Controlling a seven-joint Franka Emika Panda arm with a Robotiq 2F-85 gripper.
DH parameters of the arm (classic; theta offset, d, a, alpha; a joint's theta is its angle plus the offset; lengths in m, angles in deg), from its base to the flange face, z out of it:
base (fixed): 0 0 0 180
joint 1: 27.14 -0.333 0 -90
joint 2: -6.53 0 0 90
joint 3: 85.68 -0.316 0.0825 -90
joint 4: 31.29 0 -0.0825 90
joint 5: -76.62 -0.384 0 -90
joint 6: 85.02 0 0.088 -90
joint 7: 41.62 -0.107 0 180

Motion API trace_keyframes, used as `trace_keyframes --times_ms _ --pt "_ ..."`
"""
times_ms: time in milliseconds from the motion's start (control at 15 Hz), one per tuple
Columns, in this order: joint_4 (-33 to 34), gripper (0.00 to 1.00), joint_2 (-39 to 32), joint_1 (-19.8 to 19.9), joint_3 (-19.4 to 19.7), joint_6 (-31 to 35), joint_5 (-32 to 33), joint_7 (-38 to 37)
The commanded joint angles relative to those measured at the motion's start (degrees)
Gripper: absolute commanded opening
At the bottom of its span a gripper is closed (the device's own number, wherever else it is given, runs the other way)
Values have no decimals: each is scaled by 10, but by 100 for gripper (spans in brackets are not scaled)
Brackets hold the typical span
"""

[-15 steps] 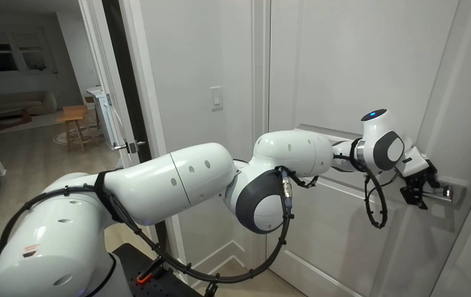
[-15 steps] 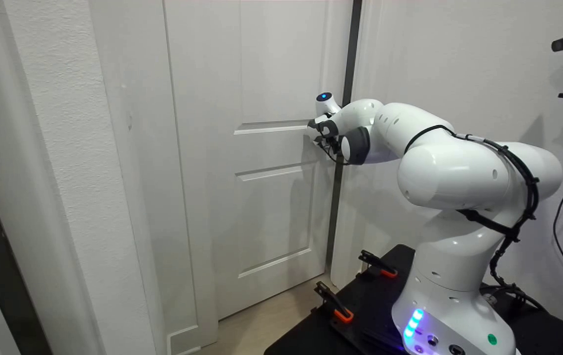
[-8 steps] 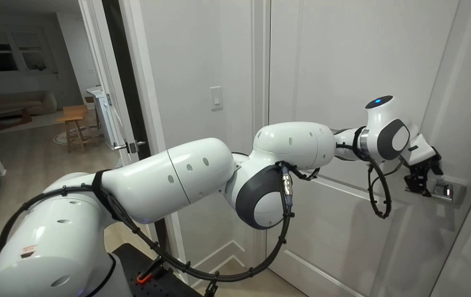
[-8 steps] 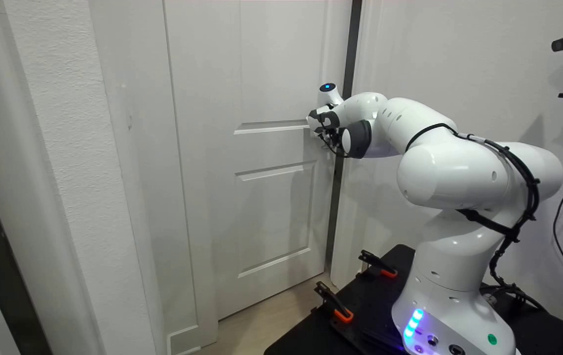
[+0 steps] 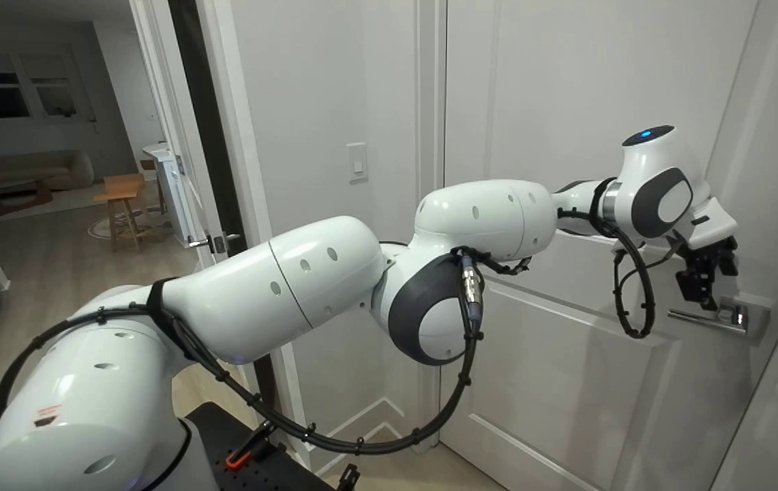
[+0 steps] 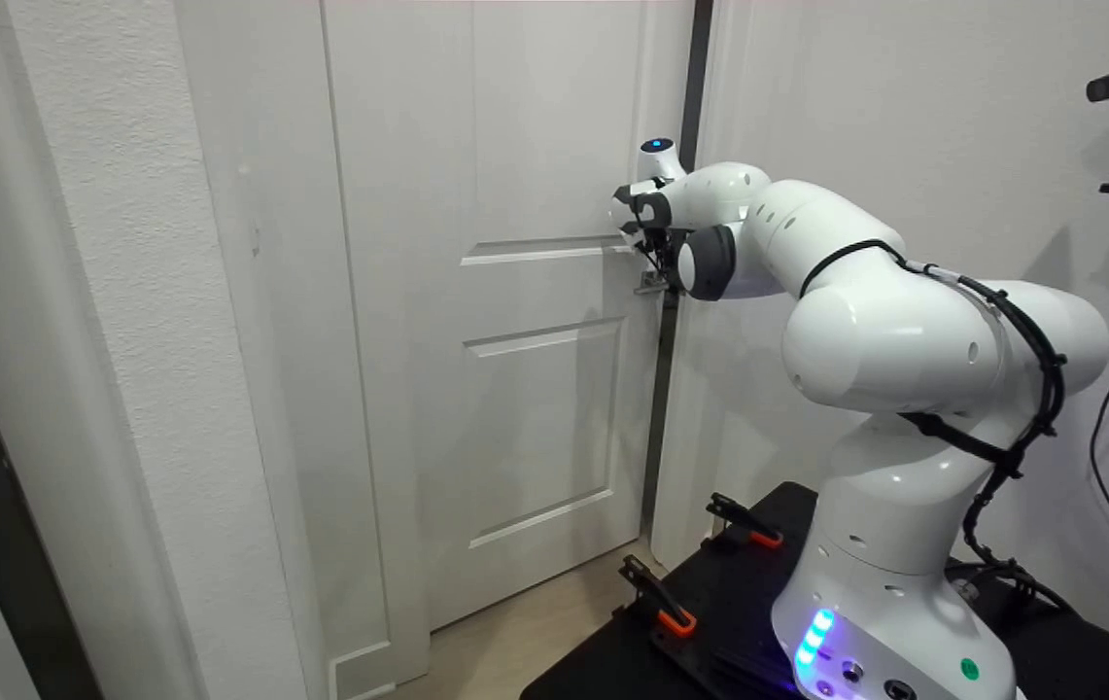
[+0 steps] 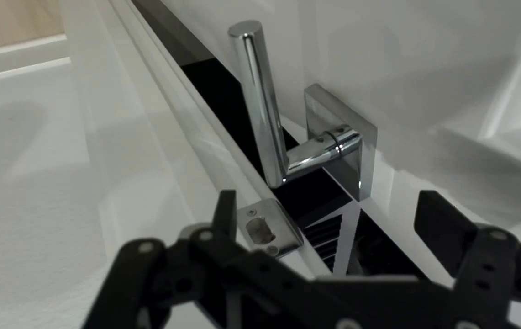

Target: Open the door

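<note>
The white panelled door (image 5: pixel 566 136) stands slightly ajar. It also shows in an exterior view (image 6: pixel 544 292), with a dark gap (image 6: pixel 695 97) along its handle-side edge. In the wrist view the door (image 7: pixel 424 68) is at the right, and dark shelving shows through the gap. The silver lever handle (image 5: pixel 709 320) sits on a square plate; it shows whole in the wrist view (image 7: pixel 260 105) and small in an exterior view (image 6: pixel 651 282). My gripper (image 5: pixel 714 290) is open and empty just above the lever, apart from it. Its spread fingers frame the gap in the wrist view (image 7: pixel 328 198).
A metal strike plate (image 7: pixel 269 226) is on the white frame (image 7: pixel 150 114) beside the gap. A light switch (image 5: pixel 356 162) is on the wall. The arm stands on a black table (image 6: pixel 593 661) with orange-tipped clamps (image 6: pixel 661 593). A separate doorway with its own lever (image 5: pixel 208 243) opens at the side.
My gripper has risen from the lever's level to above it, shifting slightly towards the door's handle-side edge. The lever now shows uncovered. The door and its gap look the same.
</note>
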Motion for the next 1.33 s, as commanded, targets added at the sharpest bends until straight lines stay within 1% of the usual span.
trace_keyframes --times_ms 0,267,933,1200,1267 --pt "-21 100 45 -6 12 -86 -22 31" --pt "-23 100 73 -8 9 -181 -27 58" --pt "-24 100 130 -25 17 -428 -18 115" --pt "-21 100 148 -27 25 -494 -13 141" --pt "-11 100 128 -26 25 -460 -18 120"
